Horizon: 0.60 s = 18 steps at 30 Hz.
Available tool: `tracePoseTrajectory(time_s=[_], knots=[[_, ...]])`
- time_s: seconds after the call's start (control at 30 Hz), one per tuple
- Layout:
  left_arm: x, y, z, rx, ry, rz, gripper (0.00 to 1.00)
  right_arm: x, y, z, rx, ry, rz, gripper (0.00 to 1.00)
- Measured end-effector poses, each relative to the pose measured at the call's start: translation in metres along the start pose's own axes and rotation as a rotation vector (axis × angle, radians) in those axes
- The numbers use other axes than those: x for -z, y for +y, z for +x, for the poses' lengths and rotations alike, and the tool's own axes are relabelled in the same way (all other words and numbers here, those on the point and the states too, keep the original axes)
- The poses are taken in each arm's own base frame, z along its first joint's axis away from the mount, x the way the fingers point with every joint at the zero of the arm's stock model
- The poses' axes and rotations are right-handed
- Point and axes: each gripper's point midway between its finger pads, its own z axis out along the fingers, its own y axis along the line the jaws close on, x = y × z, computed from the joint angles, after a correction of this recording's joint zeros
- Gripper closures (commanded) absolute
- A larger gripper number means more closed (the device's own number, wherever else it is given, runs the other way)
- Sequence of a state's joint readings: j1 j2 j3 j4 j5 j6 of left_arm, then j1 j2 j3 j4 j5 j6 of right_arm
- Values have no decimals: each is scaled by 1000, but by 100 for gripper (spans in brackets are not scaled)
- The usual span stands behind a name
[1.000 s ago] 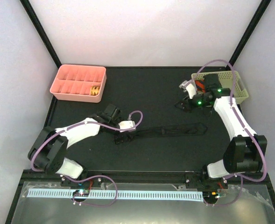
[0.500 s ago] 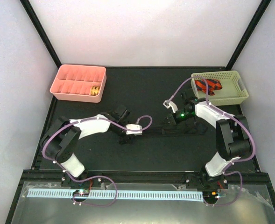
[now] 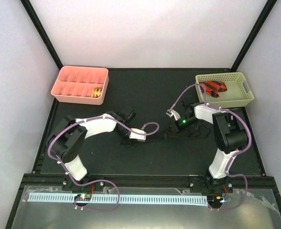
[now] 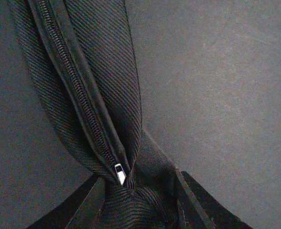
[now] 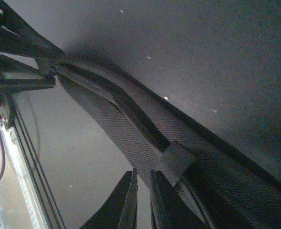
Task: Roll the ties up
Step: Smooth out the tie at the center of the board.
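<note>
A black tie point(image 3: 197, 133) lies flat across the middle of the dark table. My left gripper point(image 3: 129, 138) is at its left end. In the left wrist view the tie's ribbed fabric point(image 4: 107, 71) runs up from the jaws, with a small zipper pull point(image 4: 120, 174) showing, and the bunched end sits pinched in my left gripper point(image 4: 138, 206). My right gripper point(image 3: 171, 130) is down on the tie's middle. In the right wrist view its fingers stand almost together at my right gripper point(image 5: 142, 177), nipping the tie's edge point(image 5: 130, 124) beside the keeper loop point(image 5: 176, 162).
A pink divided box point(image 3: 73, 99) at the back left holds one rolled yellowish tie point(image 3: 97, 92). A pale green basket point(image 3: 240, 98) at the back right holds a red and black striped tie point(image 3: 213, 87). Black frame posts flank the table.
My right arm has swung from beside the basket down and left onto the black tie, and its fingers have closed. The left gripper has closed on the tie's end and shifted slightly right.
</note>
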<state>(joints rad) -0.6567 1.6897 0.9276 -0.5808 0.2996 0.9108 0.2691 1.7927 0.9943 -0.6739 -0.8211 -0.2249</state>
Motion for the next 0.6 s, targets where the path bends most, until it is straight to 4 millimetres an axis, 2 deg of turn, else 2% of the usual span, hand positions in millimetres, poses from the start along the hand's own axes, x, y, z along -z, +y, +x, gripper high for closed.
tracePoseTrajectory(time_s=[0.1, 0.23, 0.43, 0.6], knots=[[-1, 1, 1, -32, 18, 11, 70, -8, -11, 11, -35, 57, 25, 89], [-1, 4, 1, -69, 40, 26, 64, -9, -15, 15, -37, 80, 43, 88], [2, 7, 6, -61, 38, 18, 30, -4, -11, 8, -8, 66, 45, 87], [29, 11, 18, 55, -51, -48, 23, 1, 13, -3, 45, 21, -8, 87]])
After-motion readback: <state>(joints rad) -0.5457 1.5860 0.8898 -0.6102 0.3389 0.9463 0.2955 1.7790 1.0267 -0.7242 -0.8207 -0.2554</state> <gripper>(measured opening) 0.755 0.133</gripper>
